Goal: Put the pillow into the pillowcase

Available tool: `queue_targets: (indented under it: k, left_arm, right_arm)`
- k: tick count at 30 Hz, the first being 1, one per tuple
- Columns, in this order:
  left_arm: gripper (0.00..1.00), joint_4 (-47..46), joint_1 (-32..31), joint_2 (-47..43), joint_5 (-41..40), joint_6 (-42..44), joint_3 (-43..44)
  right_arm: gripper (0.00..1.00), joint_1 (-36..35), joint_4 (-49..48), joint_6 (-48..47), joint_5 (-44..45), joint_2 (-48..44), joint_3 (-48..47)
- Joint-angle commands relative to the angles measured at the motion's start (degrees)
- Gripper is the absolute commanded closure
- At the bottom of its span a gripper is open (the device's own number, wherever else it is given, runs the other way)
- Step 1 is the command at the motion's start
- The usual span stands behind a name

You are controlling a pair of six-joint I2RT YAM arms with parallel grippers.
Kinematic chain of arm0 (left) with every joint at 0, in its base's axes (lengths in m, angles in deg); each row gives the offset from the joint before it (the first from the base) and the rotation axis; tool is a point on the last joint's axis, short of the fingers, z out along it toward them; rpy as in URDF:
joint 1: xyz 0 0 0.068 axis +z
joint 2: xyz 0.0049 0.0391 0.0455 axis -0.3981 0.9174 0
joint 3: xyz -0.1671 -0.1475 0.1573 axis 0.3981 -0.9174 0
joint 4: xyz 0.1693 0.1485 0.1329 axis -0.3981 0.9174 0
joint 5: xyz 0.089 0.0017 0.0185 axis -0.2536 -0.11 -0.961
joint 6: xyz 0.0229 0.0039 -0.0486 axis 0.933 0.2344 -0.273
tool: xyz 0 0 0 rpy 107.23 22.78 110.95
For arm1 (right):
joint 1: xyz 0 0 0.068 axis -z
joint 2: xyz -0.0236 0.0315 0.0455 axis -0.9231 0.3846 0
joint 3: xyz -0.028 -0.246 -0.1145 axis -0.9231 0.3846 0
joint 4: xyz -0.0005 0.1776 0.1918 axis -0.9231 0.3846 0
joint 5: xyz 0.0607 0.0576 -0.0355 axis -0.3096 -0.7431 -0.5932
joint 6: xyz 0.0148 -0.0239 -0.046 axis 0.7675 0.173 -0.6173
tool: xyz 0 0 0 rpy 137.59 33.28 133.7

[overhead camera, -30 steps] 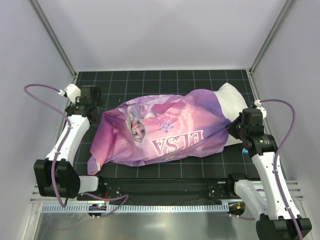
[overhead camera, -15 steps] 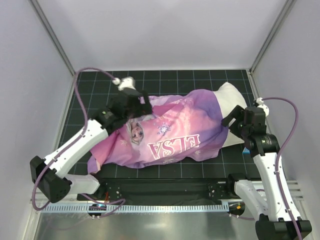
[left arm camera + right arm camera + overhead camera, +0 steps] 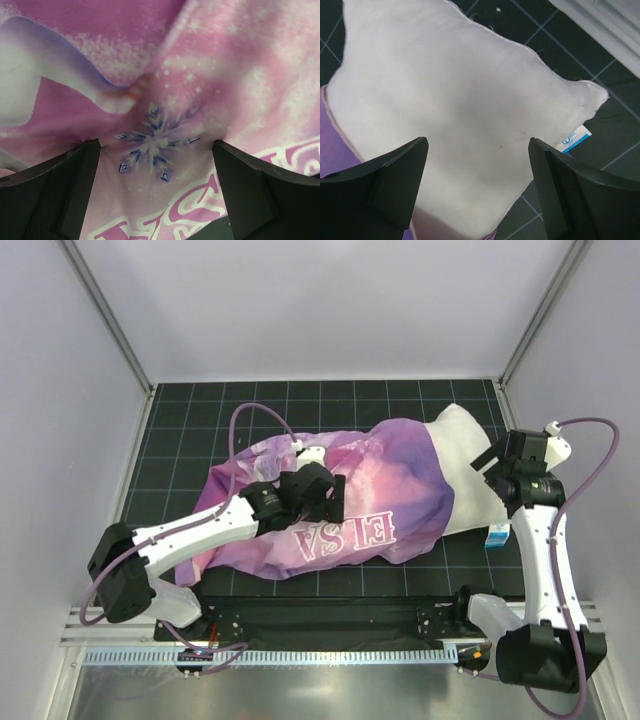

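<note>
The pillowcase (image 3: 340, 490), pink and purple with a princess print and white lettering, lies across the mat's middle, bulging over most of the pillow. The pillow (image 3: 468, 465) shows only as a white end sticking out of the case's mouth on the right, with a small tag (image 3: 497, 537) beside it. My left gripper (image 3: 336, 497) is low over the middle of the case, open, a snowflake print (image 3: 152, 142) between its fingers (image 3: 75, 185). My right gripper (image 3: 492, 468) hangs open above the bare pillow end (image 3: 455, 100), holding nothing.
A black gridded mat (image 3: 200, 400) covers the table, boxed in by white walls and metal corner posts (image 3: 105, 315). The pillow's blue-printed tag (image 3: 574, 139) lies on the mat by its corner. A metal rail (image 3: 320, 655) runs along the near edge by the arm bases.
My left arm swung from the back left across onto the middle of the pillowcase. My right gripper opened, let go of the case's edge and drew back up to the right.
</note>
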Motion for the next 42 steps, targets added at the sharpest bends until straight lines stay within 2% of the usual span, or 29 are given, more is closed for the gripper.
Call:
queue_targets:
  k: [1, 3, 4, 7, 8, 9, 10, 11, 13, 14, 15, 17, 22, 28, 30, 33, 37, 40, 41, 42]
  left_arm:
    - [0.0, -4.8, 5.6, 2.0, 2.1, -0.6, -2.7]
    - [0.0, -5.3, 10.9, 2.1, 1.9, -0.1, -3.3]
    - [0.0, -5.7, 12.8, 1.8, 1.5, 0.2, -3.5]
    - [0.0, -6.5, 18.5, 0.5, -1.8, 2.0, -2.3]
    - [0.0, -6.2, 21.0, 0.8, -3.2, 2.4, 0.0]
    - [0.0, -6.0, 22.0, 1.3, -3.4, 2.9, 1.5]
    - [0.0, -5.4, 22.8, 1.9, -3.5, 4.4, 3.6]
    - [0.0, -3.5, 23.5, 2.6, -4.2, 5.1, 8.3]
    - [0.0, 0.3, 24.1, 6.1, -4.8, 8.8, 15.0]
    - [0.0, 2.3, 24.0, 7.2, -4.7, 9.7, 17.9]
    - [0.0, 6.5, 23.2, 8.3, -4.3, 11.0, 23.3]
    - [0.0, 9.2, 20.9, 8.1, -7.0, 14.4, 26.3]
    - [0.0, 11.5, 7.4, 3.0, -9.6, 18.2, 22.8]
    - [0.0, 8.7, 0.8, 3.7, -7.0, 17.7, 19.7]
    - [0.0, 8.7, -2.4, 6.6, -8.1, 18.5, 21.7]
    - [0.0, 11.2, -6.6, 12.4, -13.9, 19.9, 26.5]
    - [0.0, 17.4, -8.0, 21.1, -17.4, 20.0, 34.4]
    - [0.0, 23.4, -8.0, 27.3, -23.8, 19.3, 40.1]
    - [0.02, 25.7, -8.0, 28.9, -26.6, 17.2, 41.7]
    - [0.08, 31.3, -7.8, 32.2, -31.5, 15.8, 45.5]
  right_arm:
    - [0.12, 0.9, -6.5, 3.6, -4.8, 2.5, 5.7]
    - [0.17, 0.2, -10.3, 3.7, -7.9, 1.5, 9.5]
    - [0.17, -2.1, -15.6, 3.6, -9.8, 0.5, 13.8]
    - [0.22, -6.9, -22.7, 4.3, -14.6, -1.9, 20.2]
    - [0.29, -8.5, -23.8, 4.8, -18.4, -2.4, 21.1]
    - [0.33, -11.4, -24.6, 5.6, -19.3, -2.8, 21.8]
    - [0.38, -18.0, -26.2, 7.1, -19.8, -3.2, 22.8]
    - [0.39, -21.9, -27.2, 8.3, -19.1, -4.0, 23.4]
    - [0.4, -30.2, -29.9, 10.8, -17.6, -6.4, 24.3]
    - [0.4, -37.1, -30.2, 11.4, -16.6, -7.1, 24.2]
    - [0.4, -40.4, -30.2, 11.5, -13.1, -8.6, 23.8]
    - [0.39, -45.6, -28.8, 10.8, -10.7, -9.8, 22.8]
    - [0.37, -46.7, -24.9, 6.7, -11.5, -13.1, 20.1]
    - [0.36, -46.6, -22.9, 4.6, -9.0, -14.9, 19.8]
    - [0.36, -46.6, -22.7, 4.0, -8.7, -15.8, 19.7]
    - [0.31, -46.6, -20.6, 3.6, -5.1, -17.9, 19.5]
    - [0.31, -46.6, -18.8, 1.5, -1.4, -21.9, 20.0]
    - [0.31, -46.6, -16.6, 1.1, 3.4, -25.2, 20.7]
    - [0.31, -46.6, -15.9, 1.6, 5.0, -26.4, 20.8]
    - [0.31, -46.6, -14.4, 1.4, 6.0, -27.2, 20.6]
